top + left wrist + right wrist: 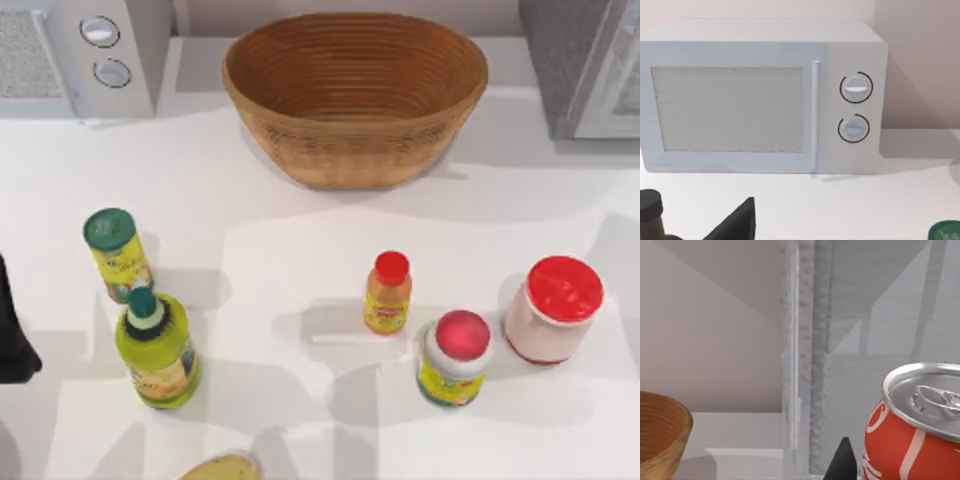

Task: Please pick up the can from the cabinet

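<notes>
Starting at the right gripper (842, 464): just a dark tip at the lower edge of the right wrist view, so whether open, closed or already clamped cannot be told. Right beside that tip, seemingly touching or nearly so, the can (912, 435): red with white lettering, silver lid and pull tab facing up, standing upright or very nearly. Behind it, the grey panels and pale framed edge of the cabinet (807, 365). Probably inside the cabinet's opening or at its mouth (base cut off by the frame, so hard to say what it rests on).

On handling: likely light if empty, moderately heavy if full. Thin walls, so stiff enough under a modest squeeze but easy to dent. Smooth painted side, hence slippery. Best taken around the middle of the body, pads on opposite sides, well below the lid's rim and clear of the tab. Worth keeping upright on the way out, and clear of the door frame.

Farther out in the same view, the rim of a woven basket (660, 437) on the white table (300, 230).

Over at the table's left edge, the left gripper (735, 225), idle, facing a white microwave (760, 95); open or closed cannot be told there either. Across the middle of the table, several bottles and jars, none involved.
</notes>
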### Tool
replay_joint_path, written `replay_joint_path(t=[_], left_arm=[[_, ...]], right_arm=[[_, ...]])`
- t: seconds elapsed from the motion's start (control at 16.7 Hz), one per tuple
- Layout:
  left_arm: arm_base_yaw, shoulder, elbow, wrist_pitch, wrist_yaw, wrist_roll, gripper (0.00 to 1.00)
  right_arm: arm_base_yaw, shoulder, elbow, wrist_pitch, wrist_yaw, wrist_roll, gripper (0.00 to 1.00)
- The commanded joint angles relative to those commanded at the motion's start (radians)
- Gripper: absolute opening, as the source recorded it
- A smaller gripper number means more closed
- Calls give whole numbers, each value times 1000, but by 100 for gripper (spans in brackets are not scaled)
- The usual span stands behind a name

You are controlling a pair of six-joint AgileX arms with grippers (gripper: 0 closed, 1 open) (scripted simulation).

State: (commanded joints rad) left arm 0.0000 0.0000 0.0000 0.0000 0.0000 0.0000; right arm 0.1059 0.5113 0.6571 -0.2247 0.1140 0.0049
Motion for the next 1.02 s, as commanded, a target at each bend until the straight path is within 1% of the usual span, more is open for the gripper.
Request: replay_joint_path(t=[0.24, 0.36, 0.48, 0.66, 1.02], left_arm=[[0, 0, 0, 0, 0, 0, 100], [0, 0, 0, 0, 0, 0, 100], [0, 0, 0, 0, 0, 0, 100], [0, 0, 0, 0, 0, 0, 100], [0, 0, 0, 0, 0, 0, 100]], right_arm=[[-55, -267, -383, 116, -60, -3, 0], [-77, -376, -515, 164, -84, -4, 0], [-95, -459, -604, 201, -102, -4, 0], [-106, -511, -657, 225, -114, -5, 0], [-105, -496, -656, 230, -118, -3, 0]])
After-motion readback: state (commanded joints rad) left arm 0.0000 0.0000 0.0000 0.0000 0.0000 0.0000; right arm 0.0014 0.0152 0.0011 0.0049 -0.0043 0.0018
